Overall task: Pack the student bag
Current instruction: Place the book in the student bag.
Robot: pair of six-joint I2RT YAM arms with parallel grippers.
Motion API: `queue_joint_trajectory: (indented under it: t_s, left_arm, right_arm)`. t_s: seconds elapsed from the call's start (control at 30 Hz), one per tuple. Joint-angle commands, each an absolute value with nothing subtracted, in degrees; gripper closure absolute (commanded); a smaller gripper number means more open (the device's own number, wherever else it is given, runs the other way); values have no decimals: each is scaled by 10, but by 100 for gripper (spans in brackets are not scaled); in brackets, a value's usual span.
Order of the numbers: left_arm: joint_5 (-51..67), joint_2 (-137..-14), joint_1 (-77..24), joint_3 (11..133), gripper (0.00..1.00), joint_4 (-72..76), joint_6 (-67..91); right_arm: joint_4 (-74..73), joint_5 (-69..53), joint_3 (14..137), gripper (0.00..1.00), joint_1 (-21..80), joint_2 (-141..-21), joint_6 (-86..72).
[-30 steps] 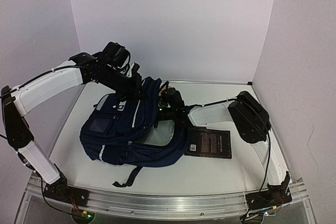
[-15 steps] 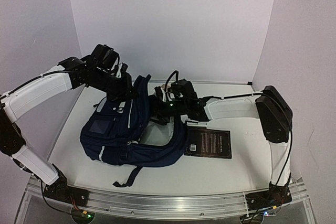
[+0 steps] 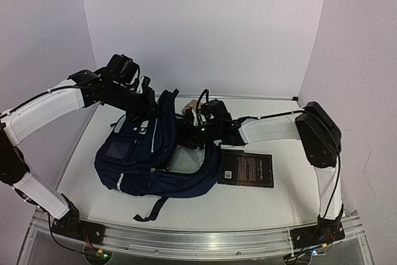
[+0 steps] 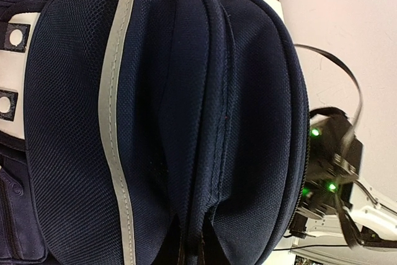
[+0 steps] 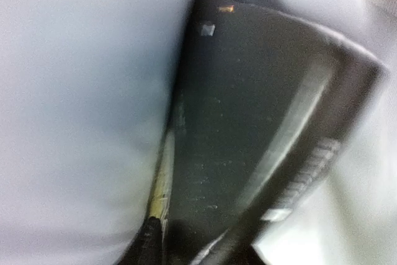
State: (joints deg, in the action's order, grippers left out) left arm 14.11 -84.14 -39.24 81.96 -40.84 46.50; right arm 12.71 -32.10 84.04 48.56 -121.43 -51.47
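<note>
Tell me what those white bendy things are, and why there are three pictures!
They are robot arms bolted to a table: a left arm and a right arm. The big picture looks down from above and behind them. The other two come from small cameras on the wrists. On the table lie a navy student bag and, beside it, what looks like a flat black book. The left pincer is shut on the bag's top, which fills its wrist picture. The right pincer reaches into the bag's open mouth. Its picture is too blurry to tell whether it holds anything.
</note>
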Motion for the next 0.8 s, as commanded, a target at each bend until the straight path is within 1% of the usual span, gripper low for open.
queue_joint_trajectory:
  t_s: [0.0,0.07,0.1,0.17,0.23,0.27,0.33,0.4,0.53,0.6,0.7,0.77]
  left_arm:
    - [149,-801,-385,820,100,-341,471]
    - [150,-800,-385,816,100,-337,472]
    - [150,-800,-385,816,100,-337,472]
    - [143,-800,-385,816,100,-338,469]
    - [137,-802,-385,820,100,-339,466]
    - [136,-804,-385,821,100,-340,465]
    - [138,-809,-385,825,100,-339,463]
    - [141,-814,-385,827,100,-335,462]
    - [144,-819,-385,824,100,-327,459]
    - [146,-823,-385,824,100,-328,457]
    - [149,-828,-384,826,100,-329,455]
    - [149,-829,-384,826,100,-328,456]
  right_arm:
    - [149,-308,924,79,494,-1259,-498]
    - [149,-308,963,79,506,-1277,-504]
    - [149,-308,980,73,512,-1285,-508]
    - [137,-305,998,52,513,-1288,-506]
    - [74,-286,995,32,500,-1264,-476]
    - [37,-273,986,25,492,-1248,-459]
    - [-9,-256,953,16,474,-1207,-441]
    - [-50,-238,929,10,467,-1178,-428]
    - [-72,-228,909,9,467,-1164,-435]
    - [-75,-241,909,10,467,-1177,-451]
    - [-71,-275,913,26,469,-1197,-458]
    - [-53,-286,920,32,473,-1209,-465]
